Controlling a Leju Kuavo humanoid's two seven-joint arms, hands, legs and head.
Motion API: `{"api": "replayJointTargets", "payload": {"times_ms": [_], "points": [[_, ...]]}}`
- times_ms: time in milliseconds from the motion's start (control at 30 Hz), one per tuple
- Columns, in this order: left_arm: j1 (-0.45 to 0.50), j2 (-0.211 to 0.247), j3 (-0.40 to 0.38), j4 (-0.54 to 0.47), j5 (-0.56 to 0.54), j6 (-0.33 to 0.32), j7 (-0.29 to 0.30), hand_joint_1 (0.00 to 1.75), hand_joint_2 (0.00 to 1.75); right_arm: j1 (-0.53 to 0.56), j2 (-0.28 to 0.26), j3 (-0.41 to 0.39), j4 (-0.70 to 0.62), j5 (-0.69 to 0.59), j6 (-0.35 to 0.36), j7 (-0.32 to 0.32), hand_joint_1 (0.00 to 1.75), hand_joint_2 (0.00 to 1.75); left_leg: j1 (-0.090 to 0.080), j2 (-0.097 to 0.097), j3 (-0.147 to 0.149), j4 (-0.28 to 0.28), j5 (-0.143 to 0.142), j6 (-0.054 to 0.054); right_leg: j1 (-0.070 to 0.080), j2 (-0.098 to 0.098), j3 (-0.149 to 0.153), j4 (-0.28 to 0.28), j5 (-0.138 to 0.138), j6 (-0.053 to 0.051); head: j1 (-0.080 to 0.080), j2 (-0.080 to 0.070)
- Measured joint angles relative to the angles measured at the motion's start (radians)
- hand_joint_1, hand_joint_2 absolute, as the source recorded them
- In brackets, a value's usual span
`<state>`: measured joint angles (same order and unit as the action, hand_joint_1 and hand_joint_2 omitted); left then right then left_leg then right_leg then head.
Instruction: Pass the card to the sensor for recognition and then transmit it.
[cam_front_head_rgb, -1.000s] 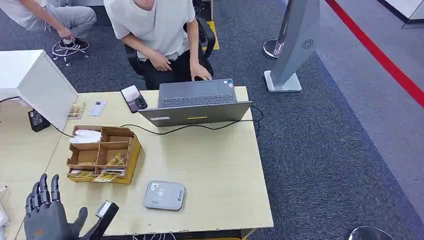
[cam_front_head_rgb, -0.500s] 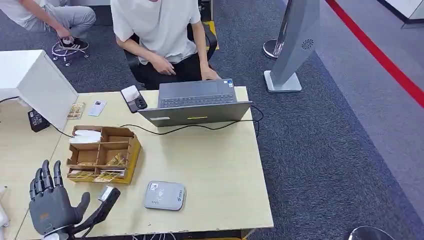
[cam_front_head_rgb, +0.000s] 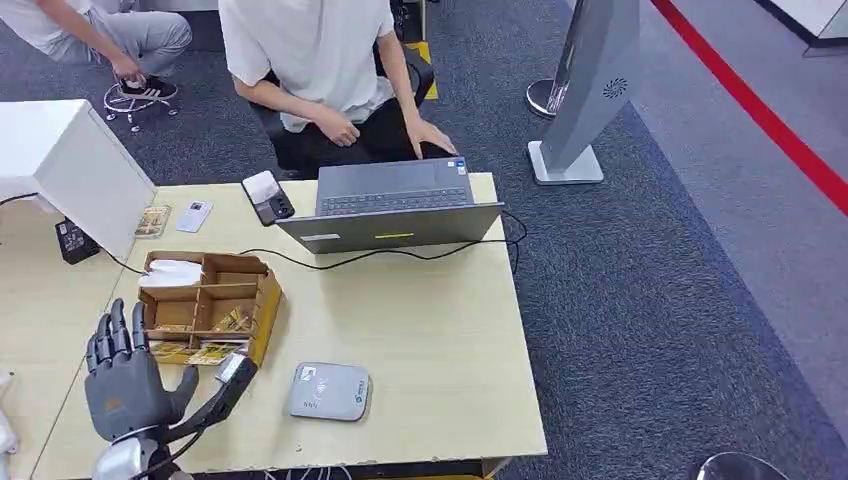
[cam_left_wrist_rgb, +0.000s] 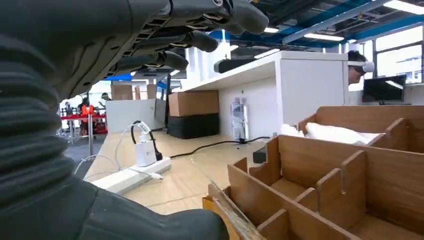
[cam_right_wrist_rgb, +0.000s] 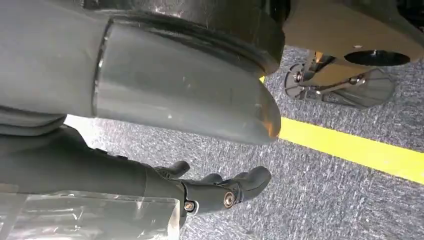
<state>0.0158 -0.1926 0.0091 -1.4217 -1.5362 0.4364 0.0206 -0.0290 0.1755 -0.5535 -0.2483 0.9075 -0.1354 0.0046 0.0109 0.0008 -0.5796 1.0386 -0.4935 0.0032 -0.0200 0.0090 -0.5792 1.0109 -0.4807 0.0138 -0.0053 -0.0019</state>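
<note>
A: What is occupying the most ground in the head view?

B: The light wooden table (cam_front_head_rgb: 420, 330) is taking up the middle of the scene, with dark carpet lying to its right. At its far edge an open grey laptop (cam_front_head_rgb: 395, 205) is standing, and a seated person in a white shirt (cam_front_head_rgb: 300, 50) is resting a hand just beyond the laptop.

A: And the mid-sized items?

B: A cardboard divided box (cam_front_head_rgb: 205, 305) is sitting at the left of the table; a white packet is lying in its far left compartment, and yellowish cards (cam_front_head_rgb: 190, 352) are showing along its near side. To its right, near the front edge, the grey sensor (cam_front_head_rgb: 328, 391) is lying flat.

A: How is the left hand (cam_front_head_rgb: 125, 375) standing?

B: It is hovering at the near left corner, close to the box's near side, fingers spread upward and thumb out, holding nothing. The left wrist view is showing the box's compartments (cam_left_wrist_rgb: 325, 180) just ahead of it.

A: The right hand (cam_right_wrist_rgb: 220, 190)?

B: It is hanging over the carpet, fingers loosely apart and holding nothing.

A: Smaller things?

B: A phone (cam_front_head_rgb: 268, 196) is lying left of the laptop.
</note>
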Motion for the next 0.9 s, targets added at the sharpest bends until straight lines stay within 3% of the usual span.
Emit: {"api": "replayJointTargets", "payload": {"times_ms": [200, 567, 900], "points": [[-0.024, 0.016, -0.045, 0.037, 0.000, -0.041, 0.017, 0.00, 1.75, -0.001, 0.001, -0.005, 0.000, 0.020, 0.007, -0.003, 0.00, 0.00, 0.000, 0.000, 0.000, 0.000, 0.000, 0.000, 0.000, 0.000, 0.000, 0.000, 0.000, 0.000, 0.000, 0.000], [-0.034, 0.027, -0.068, 0.067, 0.000, -0.051, 0.019, 0.00, 1.75, -0.003, 0.001, -0.014, 0.000, 0.027, 0.008, -0.003, 0.00, 0.00, 0.000, 0.000, 0.000, 0.000, 0.000, 0.000, 0.000, 0.000, 0.000, 0.000, 0.000, 0.000, 0.000, 0.000], [-0.038, 0.029, -0.076, 0.081, 0.000, -0.166, 0.030, 0.00, 1.75, -0.005, 0.001, -0.031, 0.000, 0.068, 0.011, -0.003, 0.00, 0.00, 0.000, 0.000, 0.000, 0.000, 0.001, 0.000, 0.000, 0.000, 0.000, 0.000, 0.000, 0.000, 0.000, 0.000]]}}
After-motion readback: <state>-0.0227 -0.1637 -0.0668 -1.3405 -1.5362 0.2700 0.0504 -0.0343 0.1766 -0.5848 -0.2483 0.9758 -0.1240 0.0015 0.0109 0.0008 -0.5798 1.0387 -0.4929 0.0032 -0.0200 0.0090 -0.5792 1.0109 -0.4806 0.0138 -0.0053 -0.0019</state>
